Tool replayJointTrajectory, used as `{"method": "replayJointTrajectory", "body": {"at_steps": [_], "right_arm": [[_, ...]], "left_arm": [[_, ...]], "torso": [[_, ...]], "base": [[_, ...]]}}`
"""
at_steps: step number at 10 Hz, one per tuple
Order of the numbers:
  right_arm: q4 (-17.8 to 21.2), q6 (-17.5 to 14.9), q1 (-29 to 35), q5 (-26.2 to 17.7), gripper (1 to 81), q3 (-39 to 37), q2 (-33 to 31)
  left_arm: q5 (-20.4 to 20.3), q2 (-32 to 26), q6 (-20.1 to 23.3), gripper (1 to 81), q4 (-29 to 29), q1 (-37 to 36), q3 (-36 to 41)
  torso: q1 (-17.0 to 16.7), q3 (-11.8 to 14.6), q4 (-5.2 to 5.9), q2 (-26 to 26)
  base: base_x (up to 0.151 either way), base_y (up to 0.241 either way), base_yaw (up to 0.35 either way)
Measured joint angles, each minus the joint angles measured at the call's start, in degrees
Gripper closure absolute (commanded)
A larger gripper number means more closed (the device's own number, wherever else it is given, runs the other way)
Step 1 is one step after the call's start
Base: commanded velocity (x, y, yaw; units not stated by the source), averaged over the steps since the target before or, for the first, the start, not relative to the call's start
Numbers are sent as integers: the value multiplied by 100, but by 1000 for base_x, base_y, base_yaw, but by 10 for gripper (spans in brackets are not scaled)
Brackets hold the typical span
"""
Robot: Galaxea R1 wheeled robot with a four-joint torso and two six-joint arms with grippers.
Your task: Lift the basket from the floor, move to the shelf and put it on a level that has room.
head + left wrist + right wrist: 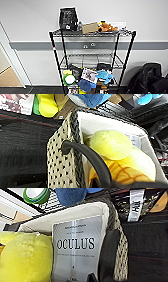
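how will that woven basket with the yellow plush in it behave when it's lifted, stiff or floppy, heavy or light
The basket probably holds its shape: its woven wall stands straight under a braided rim. It is likely light, since the yellow plush and the Oculus leaflet look light. The plush sits below the rim, but it might slip out if tilted.

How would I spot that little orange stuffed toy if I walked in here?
Find the tall black wire rack against the white wall. On its top tier, right of the black bag and tan cardboard box, lies the orange plush toy; nothing else up there is orange.
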Motion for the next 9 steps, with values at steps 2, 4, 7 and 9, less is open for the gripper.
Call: {"method": "replayJointTrajectory", "body": {"at_steps": [2, 4, 7, 9], "right_arm": [[1, 0, 0, 1, 811, 0, 1], [1, 2, -2, 0, 811, 0, 0], [1, 2, 0, 4, 811, 0, 1], [1, 0, 6, 17, 811, 9, 0]], "left_arm": [[0, -1, 2, 811, 0, 0, 0], [1, 0, 2, 811, 0, 0, 0], [0, -1, 2, 811, -2, 0, 4], [-7, -1, 2, 811, 0, -15, 4]], "torso": [[2, 0, 0, 0], [0, 0, 0, 0], [2, 0, 0, 0], [5, 0, 0, 0]], "base": [[134, 0, 0], [134, 0, 0], [126, 0, 0], [41, 0, 0]]}}
